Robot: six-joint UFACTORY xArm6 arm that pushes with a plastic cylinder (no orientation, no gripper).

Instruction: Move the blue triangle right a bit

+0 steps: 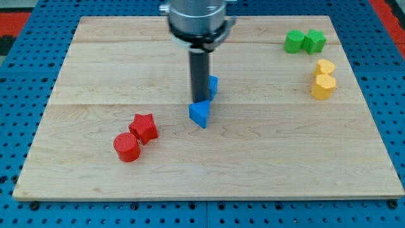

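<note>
While the rod [200, 73] is standing upright over the board [253, 158], my tip [200, 102] is sitting at the top edge of the blue triangle [200, 114], apparently touching it. No claw is showing; the arm is ending in the bare rod and holding nothing. Blue triangle is lying near board centre, slightly toward the view's left. A second blue block [213, 86] is peeking out just behind the rod, shape unclear. Red star [145, 127] and red cylinder [126, 147] are sitting touching at lower left. Two green blocks [304, 42] are sitting side by side at top right, two yellow blocks [323, 79] just below them.
</note>
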